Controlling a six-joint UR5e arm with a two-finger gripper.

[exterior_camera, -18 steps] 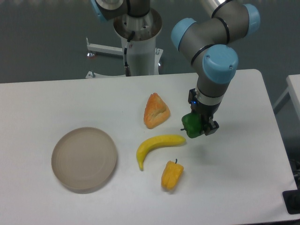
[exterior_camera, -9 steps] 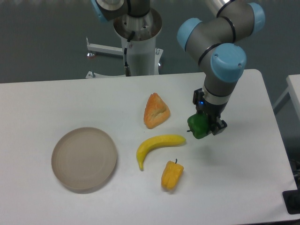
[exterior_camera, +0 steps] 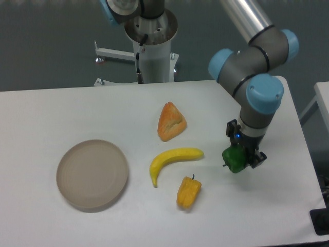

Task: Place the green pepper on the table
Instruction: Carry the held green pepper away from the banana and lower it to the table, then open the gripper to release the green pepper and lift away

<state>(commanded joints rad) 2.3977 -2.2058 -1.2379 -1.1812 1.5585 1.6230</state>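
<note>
Gripper (exterior_camera: 240,160) w/ pepper (exterior_camera: 234,159) clamped sits over right part of table (exterior_camera: 61,108). Bare top right of it, also below toward front edge. To its left: banana (exterior_camera: 174,160) nearest, yellow pepper (exterior_camera: 188,192) just below banana's right end, orange wedge (exterior_camera: 170,122) above. Plate (exterior_camera: 92,174) far left, well apart. Wide bare strip along back edge & back-left corner.
</note>
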